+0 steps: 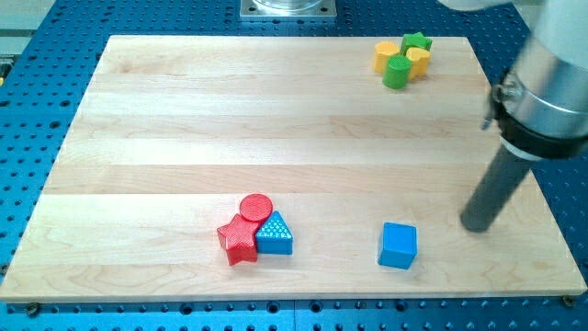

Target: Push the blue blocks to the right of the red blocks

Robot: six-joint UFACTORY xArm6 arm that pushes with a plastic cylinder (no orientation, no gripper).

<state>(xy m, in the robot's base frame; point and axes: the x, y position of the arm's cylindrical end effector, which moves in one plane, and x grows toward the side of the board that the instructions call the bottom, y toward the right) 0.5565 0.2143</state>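
Observation:
A blue cube point(398, 245) lies near the view's bottom, right of centre. A blue triangle point(274, 233) lies further left, touching a red star point(238, 240) on its left and a red cylinder point(255, 207) just above it. My tip point(478, 224) rests on the board to the right of the blue cube and slightly above it, with a clear gap between them. The rod rises from the tip toward the view's upper right.
At the view's top right stands a tight cluster: a yellow block point(386, 53), a yellow cylinder point(418, 61), a green star point(416, 41) and a green cylinder point(396, 73). The wooden board point(184, 110) ends well to the right of my tip.

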